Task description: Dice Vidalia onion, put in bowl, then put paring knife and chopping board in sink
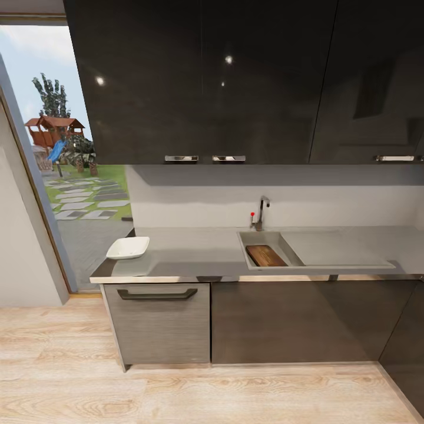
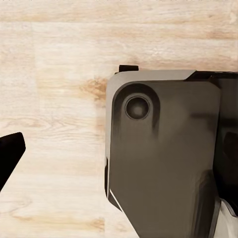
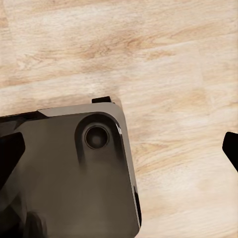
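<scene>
In the head view the grey countertop (image 1: pixel 194 254) runs across the middle distance. The steel sink (image 1: pixel 242 250) is set into it, with a chrome tap (image 1: pixel 261 212) behind. The brown chopping board (image 1: pixel 266 255) lies inside the basin. The white bowl (image 1: pixel 128 248) stands near the countertop's left end. The Vidalia onion and the paring knife are out of view. My left gripper (image 2: pixel 119 156) and right gripper (image 3: pixel 119 148) hang over the wooden floor beside the robot's base, each with a black fingertip (image 2: pixel 10 153) (image 3: pixel 231 148) at the picture's edge, jaws spread, nothing between them.
Dark wall cabinets (image 1: pixel 235 76) hang above the counter. A drawer front with a bar handle (image 1: pixel 156 293) sits under the bowl. A glass door (image 1: pixel 70 176) to a garden is at the left. Wooden floor (image 1: pixel 176 388) lies between me and the cabinets.
</scene>
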Robot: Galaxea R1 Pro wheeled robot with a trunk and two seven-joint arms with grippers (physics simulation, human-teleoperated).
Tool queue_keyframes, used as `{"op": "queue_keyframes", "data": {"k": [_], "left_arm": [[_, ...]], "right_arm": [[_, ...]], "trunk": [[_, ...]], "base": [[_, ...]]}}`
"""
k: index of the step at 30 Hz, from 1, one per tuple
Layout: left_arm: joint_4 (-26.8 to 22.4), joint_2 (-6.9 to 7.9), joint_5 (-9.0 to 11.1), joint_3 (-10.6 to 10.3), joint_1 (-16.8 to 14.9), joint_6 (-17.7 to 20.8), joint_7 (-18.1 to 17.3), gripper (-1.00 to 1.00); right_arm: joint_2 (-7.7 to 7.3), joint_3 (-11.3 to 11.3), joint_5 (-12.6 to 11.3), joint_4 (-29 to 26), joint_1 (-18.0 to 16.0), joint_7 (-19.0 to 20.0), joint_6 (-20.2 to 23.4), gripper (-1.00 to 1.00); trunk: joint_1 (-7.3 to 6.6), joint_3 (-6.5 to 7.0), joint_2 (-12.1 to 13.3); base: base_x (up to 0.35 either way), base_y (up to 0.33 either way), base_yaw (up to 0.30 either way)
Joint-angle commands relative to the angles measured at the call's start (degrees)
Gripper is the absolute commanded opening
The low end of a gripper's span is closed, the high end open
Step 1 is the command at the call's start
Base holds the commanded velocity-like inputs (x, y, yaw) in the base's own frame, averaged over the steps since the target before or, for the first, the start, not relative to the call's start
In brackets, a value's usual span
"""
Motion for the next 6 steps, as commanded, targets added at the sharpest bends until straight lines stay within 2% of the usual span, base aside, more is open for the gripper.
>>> {"op": "queue_keyframes", "data": {"k": [1, 6], "left_arm": [[0.1, 0.00, 0.6, -0.5, -0.1, -0.2, -0.1, 1.00], [0.1, 0.00, 0.6, -0.5, -0.1, -0.2, -0.1, 1.00]], "right_arm": [[0.02, -0.2, -0.2, -0.1, 0.0, 0.1, -0.1, 1.00], [0.02, -0.2, -0.2, -0.1, 0.0, 0.1, -0.1, 1.00]], "trunk": [[0.02, -0.09, -0.1], [0.02, -0.09, -0.1]], "base": [[0.000, 0.000, 0.000], [0.000, 0.000, 0.000]]}}
